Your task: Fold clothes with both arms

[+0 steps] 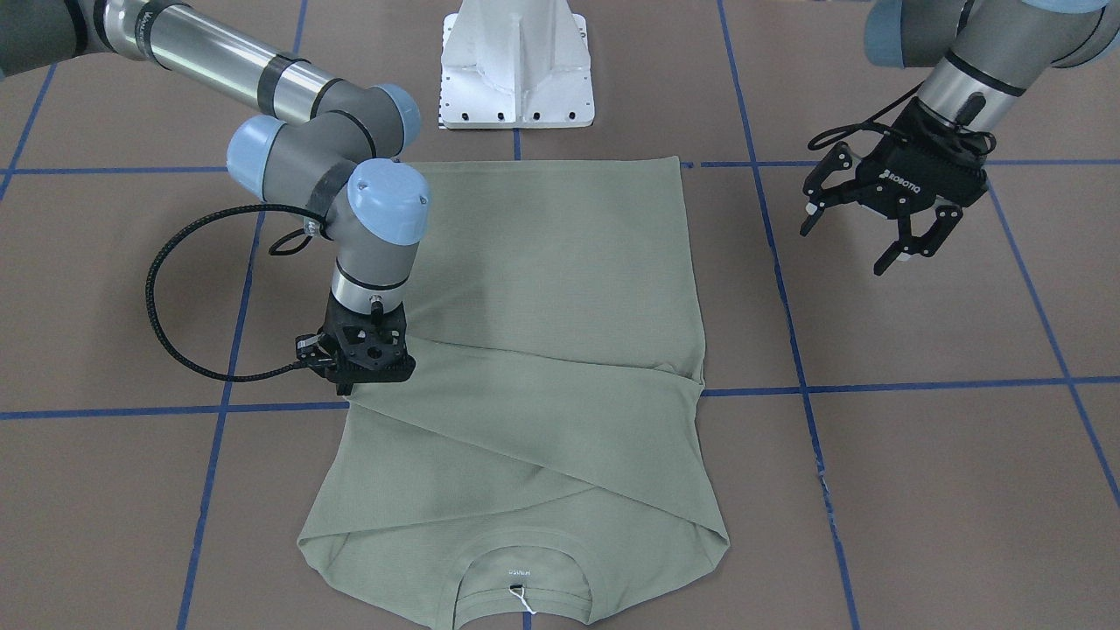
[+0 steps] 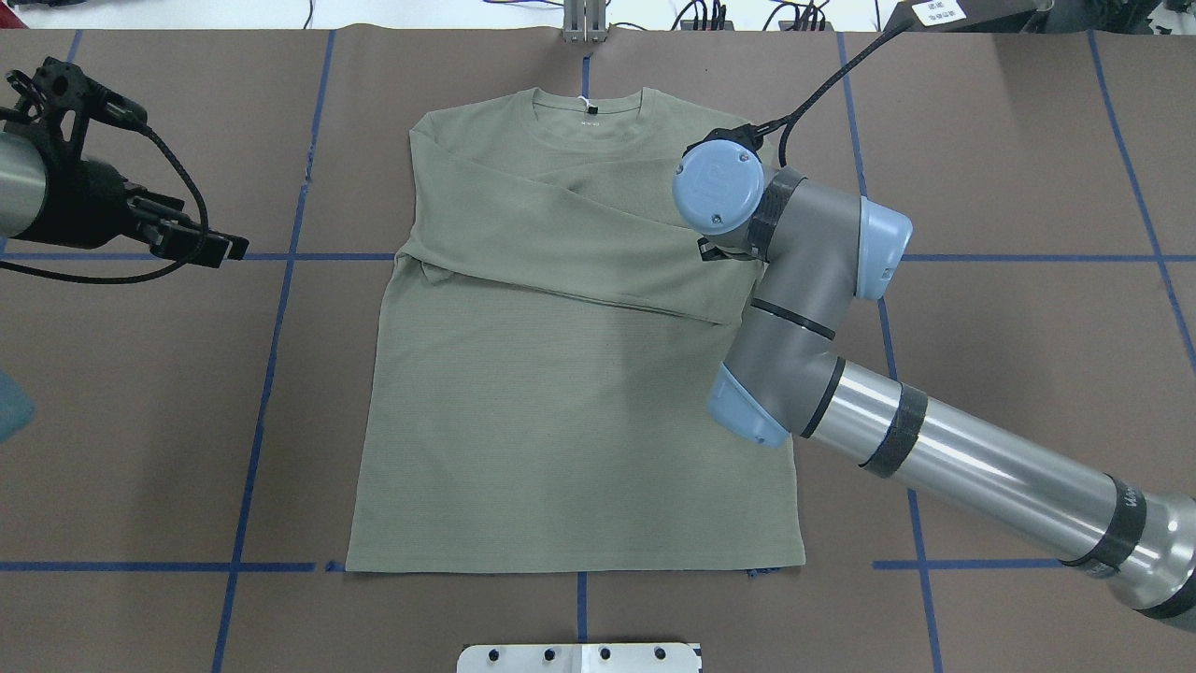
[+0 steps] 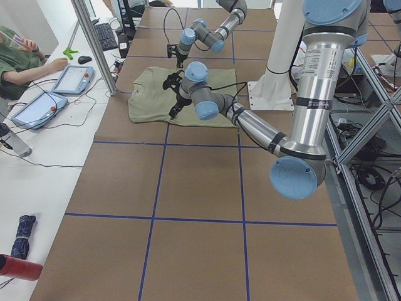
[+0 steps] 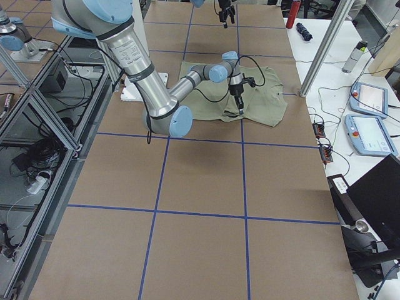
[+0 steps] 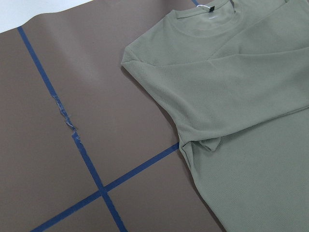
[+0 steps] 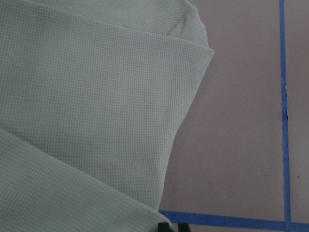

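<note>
Place: a robotics lab.
Table: a large table under brown sheeting, marked into squares by blue tape lines.
Machines: the left arm and the right arm, industrial silver tubes, by a white pedestal base.
Frame: aluminium posts along the table's edges.
Side bench: teach pendants, a keyboard, a seated person.
Floor: loose cables beyond the table's robot-side edge.

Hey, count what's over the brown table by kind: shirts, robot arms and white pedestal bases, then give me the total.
Shirts: 1 (sage-green long-sleeved knit shirt)
Robot arms: 2 (silver-and-grey left arm, right arm)
Pedestal bases: 1 (white metal pedestal base)
Total: 4
</note>
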Tool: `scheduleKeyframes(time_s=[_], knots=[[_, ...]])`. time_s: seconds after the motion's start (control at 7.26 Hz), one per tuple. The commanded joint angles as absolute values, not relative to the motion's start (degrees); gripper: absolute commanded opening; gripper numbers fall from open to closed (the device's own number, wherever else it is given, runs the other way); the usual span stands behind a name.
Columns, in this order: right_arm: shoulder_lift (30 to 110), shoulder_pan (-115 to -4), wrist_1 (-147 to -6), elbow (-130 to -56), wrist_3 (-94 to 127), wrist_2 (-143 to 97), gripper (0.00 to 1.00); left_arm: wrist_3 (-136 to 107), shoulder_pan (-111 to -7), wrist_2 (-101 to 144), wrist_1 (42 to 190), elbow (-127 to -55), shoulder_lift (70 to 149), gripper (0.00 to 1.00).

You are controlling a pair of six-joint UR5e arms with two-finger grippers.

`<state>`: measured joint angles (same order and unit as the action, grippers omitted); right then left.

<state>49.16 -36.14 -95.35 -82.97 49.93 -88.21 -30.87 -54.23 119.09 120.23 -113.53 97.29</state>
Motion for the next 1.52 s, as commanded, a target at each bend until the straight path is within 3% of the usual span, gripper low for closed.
scheduleKeyframes(time_s=[0.0, 0.14, 0.28, 0.55, 0.83, 1.24, 1.38], knots=[[50.00, -36.99, -87.52, -83.32, 51.06, -89.03, 1.00, -31.81, -54.23, 119.09, 120.23, -113.55, 97.29, 1.00], [52.27, -37.35, -81.10, -83.76, 58.46, -93.30, 1.00, -37.65, -53.88, 118.66, 120.32, -113.90, 97.56, 1.00], [54.82, -38.48, -79.56, -88.81, 61.49, -98.56, 1.00, -40.66, -53.79, 118.48, 120.32, -114.43, 97.82, 1.00], [67.08, -37.71, -79.19, -107.56, 70.60, -101.50, 1.00, -49.43, -52.92, 118.21, 123.80, -114.70, 96.43, 1.00], [77.03, -33.07, -75.96, -120.62, 86.15, -101.43, 1.00, -63.46, -46.54, 111.23, 139.49, -114.79, 88.29, 1.00], [91.54, -18.25, -63.39, -127.69, 100.58, -84.89, 1.00, -79.92, -29.60, 95.77, 141.77, -118.38, 83.59, 1.00], [92.89, -13.15, -63.37, -128.40, 106.55, -77.59, 1.00, -86.85, -21.87, 88.40, 141.33, -118.30, 83.58, 1.00]])
